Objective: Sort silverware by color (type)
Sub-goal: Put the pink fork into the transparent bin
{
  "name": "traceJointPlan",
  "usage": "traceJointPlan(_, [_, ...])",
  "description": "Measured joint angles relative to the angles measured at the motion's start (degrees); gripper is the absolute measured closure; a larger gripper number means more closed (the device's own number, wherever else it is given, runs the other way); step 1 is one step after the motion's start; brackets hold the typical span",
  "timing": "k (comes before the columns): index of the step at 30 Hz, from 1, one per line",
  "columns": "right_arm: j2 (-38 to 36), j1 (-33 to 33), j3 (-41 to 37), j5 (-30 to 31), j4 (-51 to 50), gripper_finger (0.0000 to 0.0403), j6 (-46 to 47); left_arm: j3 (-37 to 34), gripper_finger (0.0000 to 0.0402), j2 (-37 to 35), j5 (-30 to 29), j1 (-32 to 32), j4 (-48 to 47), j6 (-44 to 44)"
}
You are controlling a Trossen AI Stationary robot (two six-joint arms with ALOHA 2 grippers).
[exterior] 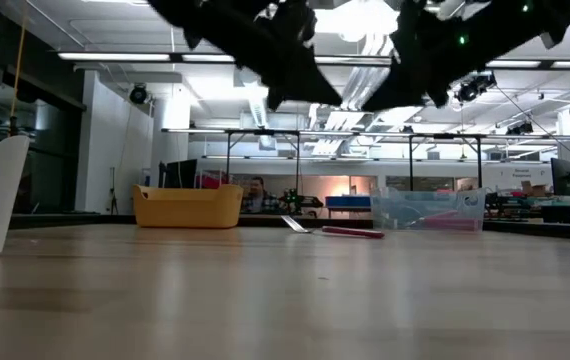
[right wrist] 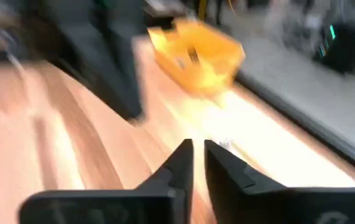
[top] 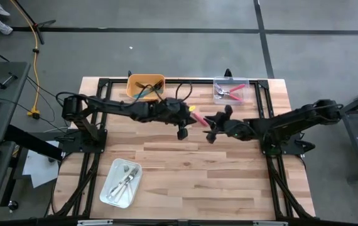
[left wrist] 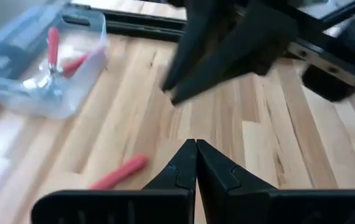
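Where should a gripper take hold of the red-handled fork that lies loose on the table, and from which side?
Probably at the middle of the red handle, from straight above. The fork lies flat on the bare table between the left gripper and right gripper, jaws across the slim handle.

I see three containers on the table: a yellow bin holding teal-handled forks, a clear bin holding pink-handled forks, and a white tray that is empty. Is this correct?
One detail is wrong: the white tray is not empty. The high view shows plain metal forks lying in it. The rest holds: the yellow bin holds teal-handled forks, and the clear bin holds pink-handled forks.
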Motion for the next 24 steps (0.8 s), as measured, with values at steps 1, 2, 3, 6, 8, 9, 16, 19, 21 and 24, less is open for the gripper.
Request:
traceJointPlan(1, [0.00, -0.55, 0.74, -0.03, -4.52, 0.0360, 2.23, -2.05, 0.0401, 0.00, 0.08, 0.00, 2.77, -0.86])
traceJointPlan(2, [0.07, -1.28, 1.46, -0.32, -8.36, 0.0347, 4.37, -4.18, 0.0401, 0.00, 0.30, -0.02, 5.78, -1.85])
traceJointPlan(3, [0.36, -2.12, 1.97, -1.18, -11.15, 0.0334, 6.25, -6.34, 0.0401, 0.00, 0.74, -0.12, 8.54, -2.77])
traceJointPlan(6, [1.49, -5.78, 2.46, -5.81, -15.79, 0.0291, 9.32, -12.65, 0.0401, -0.55, 1.59, -0.49, 15.29, -5.53])
traceJointPlan(8, [2.59, -8.63, 2.67, -11.08, -15.35, 0.0265, 9.67, -16.06, 0.0401, -1.54, 1.66, -1.01, 19.93, -6.15])
traceJointPlan(9, [3.36, -10.17, 2.68, -13.58, -14.45, 0.0252, 9.59, -17.79, 0.0401, -2.39, 1.53, -1.27, 21.79, -6.52])
traceJointPlan(16, [11.55, -19.87, 5.55, -25.16, -11.77, 0.0218, 6.24, -29.73, 0.0401, -9.50, -0.91, -2.88, 34.27, -7.21])
traceJointPlan(19, [16.69, -22.13, 9.58, -27.58, -12.12, 0.0221, 2.88, -34.90, 0.0401, -12.66, -0.98, -2.91, 39.19, -8.39])
traceJointPlan(21, [20.55, -23.32, 13.09, -29.59, -12.86, 0.0224, 1.19, -38.11, 0.0401, -15.06, -1.11, -2.89, 41.64, -9.18])
traceJointPlan(24, [26.03, -24.90, 18.37, -32.29, -16.78, 0.0230, -0.42, -41.21, 0.0401, -17.45, -1.97, -2.89, 44.22, -9.19])
